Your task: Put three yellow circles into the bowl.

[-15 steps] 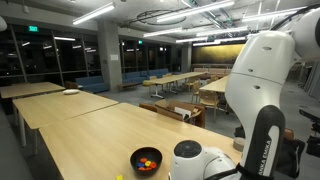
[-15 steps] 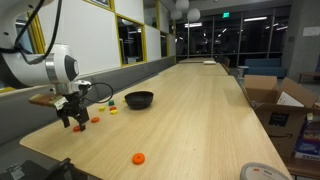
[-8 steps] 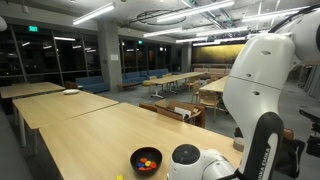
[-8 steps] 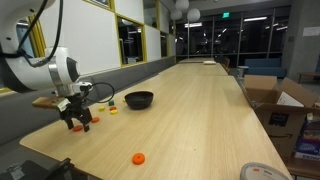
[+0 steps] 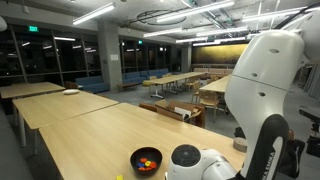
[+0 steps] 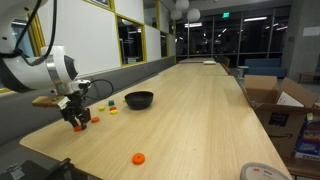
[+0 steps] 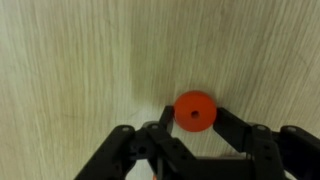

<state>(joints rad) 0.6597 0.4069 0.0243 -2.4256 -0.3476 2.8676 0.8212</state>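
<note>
Long pale wood tables (image 5: 70, 118) are running in rows toward the far wall. Strip lights (image 5: 92, 13) are glowing overhead. Windows (image 5: 62, 62) are showing black outside; in an exterior view yellow frames (image 6: 143, 40) are edging them. At right, cardboard boxes (image 6: 272, 108) are sitting beside the table, with a blue couch (image 6: 262, 68) farther back.

The pale wooden bench (image 6: 190, 110) carries a black bowl (image 6: 139, 99), a yellow piece (image 6: 114, 110) just beside it, a red disc (image 7: 195, 111), and an orange piece (image 6: 138, 158) well apart
</note>
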